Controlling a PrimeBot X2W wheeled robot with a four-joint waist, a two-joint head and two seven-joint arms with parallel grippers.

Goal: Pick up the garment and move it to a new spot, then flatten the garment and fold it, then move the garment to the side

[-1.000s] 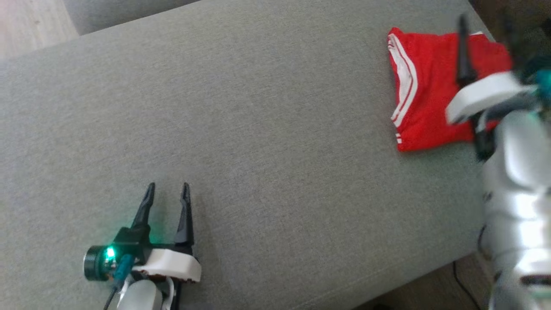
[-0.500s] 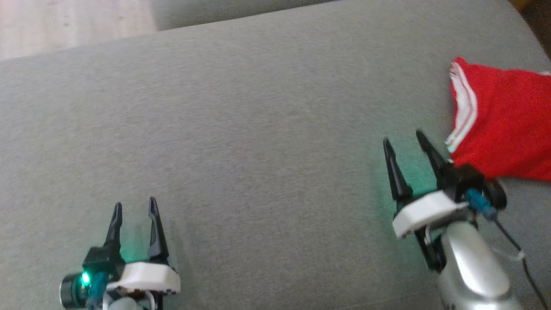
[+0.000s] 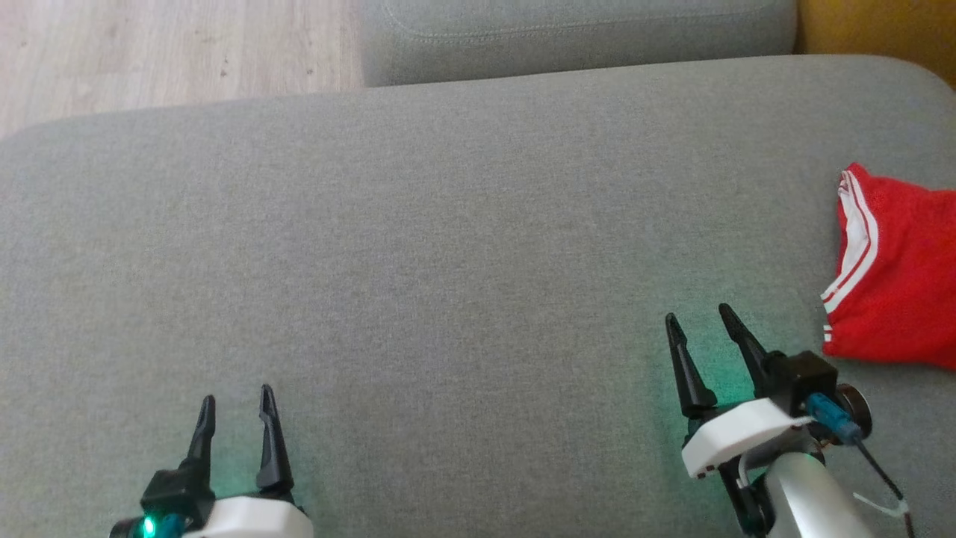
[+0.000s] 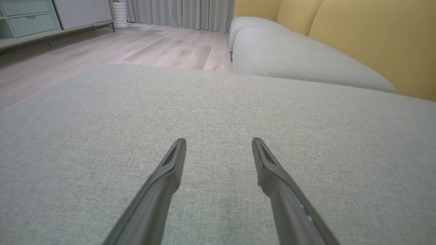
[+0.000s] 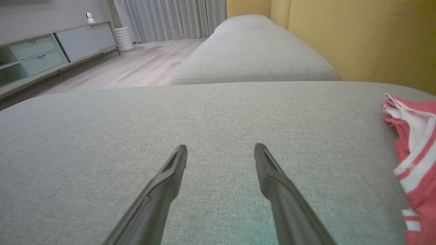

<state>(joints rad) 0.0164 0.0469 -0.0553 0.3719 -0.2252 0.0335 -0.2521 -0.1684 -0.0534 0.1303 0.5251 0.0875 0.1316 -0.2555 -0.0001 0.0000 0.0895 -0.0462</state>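
The garment (image 3: 900,284), red with white side stripes, lies folded on the grey cushion (image 3: 448,246) at the right edge of the head view. In the right wrist view the garment (image 5: 417,160) sits at the far right. My right gripper (image 3: 698,314) is open and empty, a short way to the garment's left and apart from it. Both its fingers (image 5: 170,177) hover over bare cushion. My left gripper (image 3: 234,400) stands open at the lower left, far from the garment, with nothing between its fingers (image 4: 170,170).
A second grey cushion (image 3: 575,33) adjoins at the back. A yellow sofa back (image 5: 357,37) rises on the right. Wooden floor (image 3: 172,52) lies past the cushion's far left edge, with a low cabinet (image 5: 44,54) and curtains (image 5: 170,18) beyond.
The head camera has swung, shifting the whole picture. My right gripper was over the garment a second ago; it now stands to the garment's left, off the cloth, which lies free.
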